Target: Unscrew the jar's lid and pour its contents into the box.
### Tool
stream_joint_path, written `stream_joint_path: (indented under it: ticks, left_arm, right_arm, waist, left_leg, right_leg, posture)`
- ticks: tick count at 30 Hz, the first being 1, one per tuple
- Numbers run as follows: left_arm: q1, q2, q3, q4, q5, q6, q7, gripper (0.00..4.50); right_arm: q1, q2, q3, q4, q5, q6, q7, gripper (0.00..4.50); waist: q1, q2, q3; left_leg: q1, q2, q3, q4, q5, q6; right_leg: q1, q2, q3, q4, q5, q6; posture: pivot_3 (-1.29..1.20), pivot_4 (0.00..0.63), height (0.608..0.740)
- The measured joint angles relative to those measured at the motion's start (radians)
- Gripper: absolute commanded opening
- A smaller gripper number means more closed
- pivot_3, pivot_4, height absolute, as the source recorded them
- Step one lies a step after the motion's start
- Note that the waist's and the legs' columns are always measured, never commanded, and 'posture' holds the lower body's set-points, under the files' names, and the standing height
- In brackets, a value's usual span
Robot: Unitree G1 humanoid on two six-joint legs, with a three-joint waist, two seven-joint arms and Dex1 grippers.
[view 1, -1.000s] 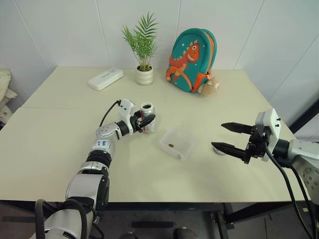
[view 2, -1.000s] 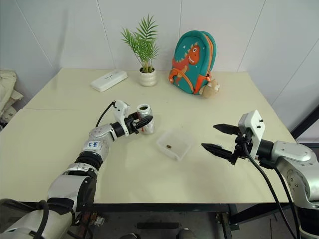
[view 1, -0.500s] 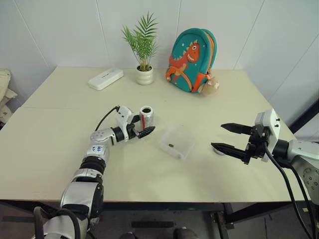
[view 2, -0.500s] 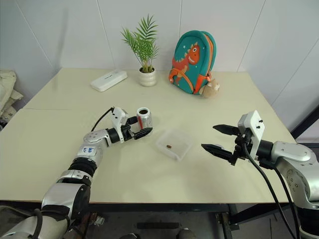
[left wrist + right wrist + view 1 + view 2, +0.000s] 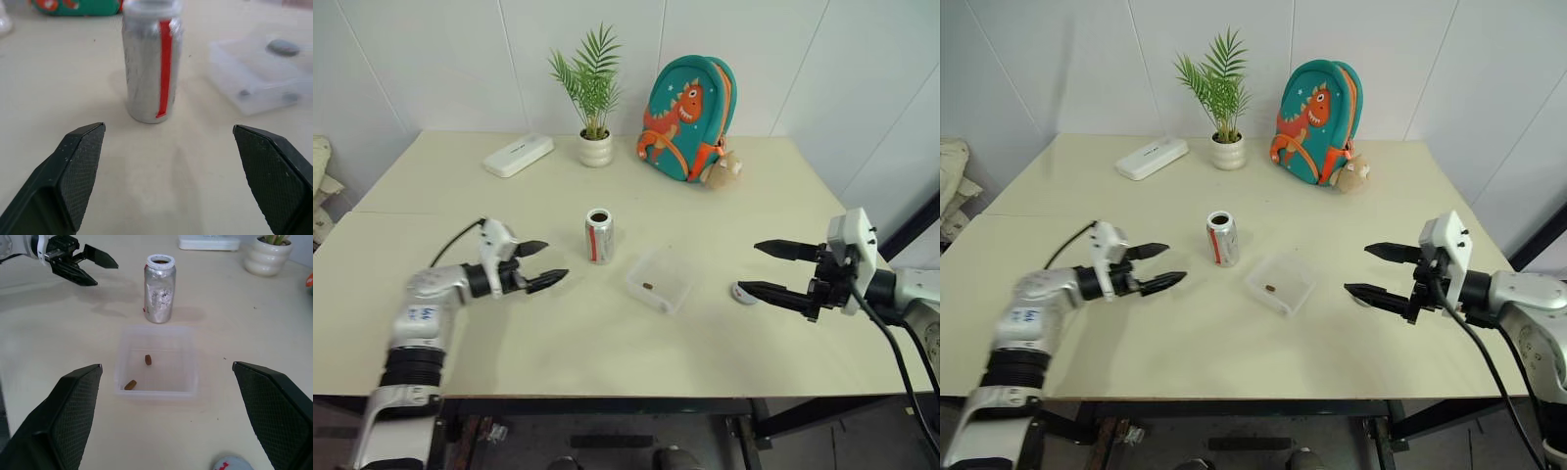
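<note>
Silvery jar [image 5: 599, 235] stands upright mid-frame, uncapped, beside clear box [image 5: 660, 280] holding brown contents [image 5: 147, 360]. Grey lid [image 5: 743, 292] lies right of box. Left gripper [image 5: 540, 265] lower left, right gripper [image 5: 773, 268] lower right, both spread wide, empty.

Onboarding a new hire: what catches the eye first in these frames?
The teal dinosaur backpack at the table's far edge, next to the potted plant. Then the open jar standing upright mid-table, red stripe on its side, beside the clear box with small brown pieces inside. The left gripper and right gripper hang open on either side; the lid lies by the right one.
</note>
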Motion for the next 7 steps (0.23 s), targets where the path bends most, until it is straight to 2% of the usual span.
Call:
stream_joint_path:
  ticks: [2,7]
  left_arm:
    - [-0.005,0.086,0.060,-0.005,-0.064,0.027,-0.076,4.46]
    - [-0.018,0.154,0.083,-0.006,-0.114,0.063,-0.180,4.46]
  right_arm:
    - [-0.014,-0.012,-0.049,0.022,0.032,-0.001,0.021,4.50]
    - [0.020,-0.033,-0.079,0.038,0.038,-0.027,0.085,4.50]
  waist:
    - [-0.005,0.000,0.000]
    - [-0.007,0.000,0.000]
  left_leg:
    - [0.001,0.000,0.000,0.000,0.000,0.000]
    - [0.001,0.000,0.000,-0.001,0.000,0.000]
  right_leg:
    - [0.000,0.000,0.000,-0.001,0.000,0.000]
    - [0.001,0.000,0.000,-0.002,-0.001,-0.002]
  posture:
    - [0.00,0.150,0.740]
    - [0.00,0.150,0.740]
